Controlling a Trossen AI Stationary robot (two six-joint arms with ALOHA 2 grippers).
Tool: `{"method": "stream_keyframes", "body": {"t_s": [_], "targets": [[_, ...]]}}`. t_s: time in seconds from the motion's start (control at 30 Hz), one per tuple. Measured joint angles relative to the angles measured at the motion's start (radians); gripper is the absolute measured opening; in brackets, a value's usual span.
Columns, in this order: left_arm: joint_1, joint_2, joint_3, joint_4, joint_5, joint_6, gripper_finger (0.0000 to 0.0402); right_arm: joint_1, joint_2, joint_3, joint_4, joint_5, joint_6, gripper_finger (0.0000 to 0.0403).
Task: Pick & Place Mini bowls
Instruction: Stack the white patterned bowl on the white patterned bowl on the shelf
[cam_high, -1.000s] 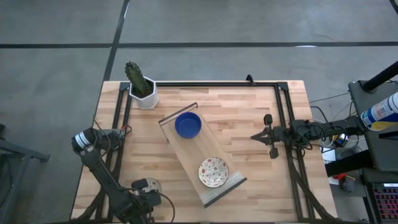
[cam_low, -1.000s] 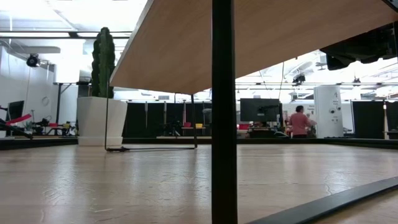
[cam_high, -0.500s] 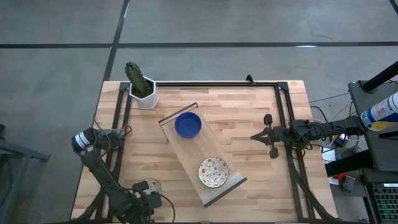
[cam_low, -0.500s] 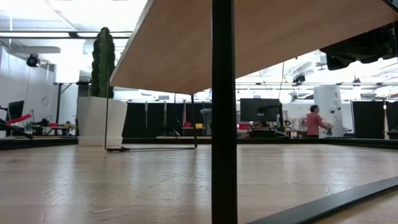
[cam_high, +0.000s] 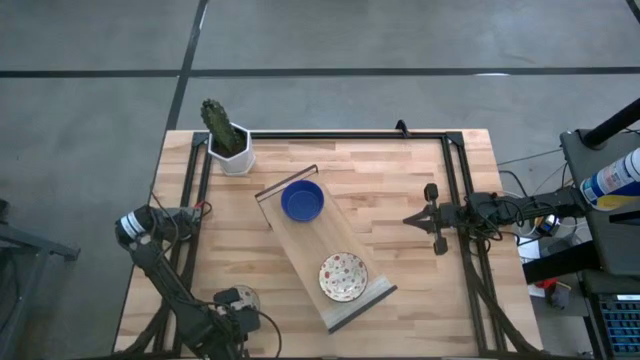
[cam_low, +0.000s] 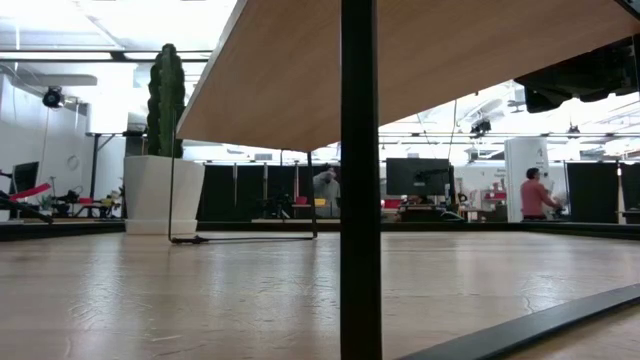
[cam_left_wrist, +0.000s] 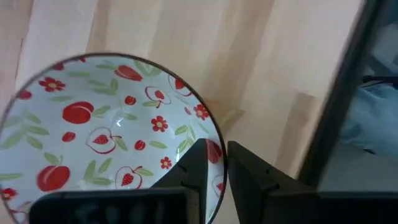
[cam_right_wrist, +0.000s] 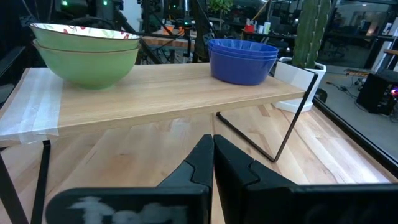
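Left gripper (cam_left_wrist: 214, 163) straddles the rim of a floral bowl (cam_left_wrist: 106, 134) at the table's near-left corner. The shelf (cam_high: 318, 262) with stacked bowls lies to its far right. Right gripper (cam_right_wrist: 212, 155) idles shut, empty, farther off.

table (cam_high: 400, 290), shelf (cam_high: 300, 250) (bowls (cam_high: 343, 276)), cactus pot (cam_high: 236, 157)

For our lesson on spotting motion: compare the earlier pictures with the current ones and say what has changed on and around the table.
On the table, nothing visibly changed. In the room behind, the person in red has walked further right. The left end effector stays slightly open astride the rim of the patterned bowl at the table's near-left corner; the right end effector stays shut at the right side. The bowl stacks on the shelf have not moved.
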Motion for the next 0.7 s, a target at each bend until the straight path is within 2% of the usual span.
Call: {"method": "stream_keyframes", "body": {"t_s": [0.2, 0.7], "targets": [[0.003, 0.001, -0.065, -0.004, 0.044, -0.031, 0.0053, 0.0, 0.0, 0.0, 0.0, 0.0, 0.0, 0.0008], [0.003, 0.001, -0.066, -0.003, 0.048, -0.01, 0.0053, 0.0, 0.0, 0.0, 0.0, 0.0, 0.0, 0.0008]]}}
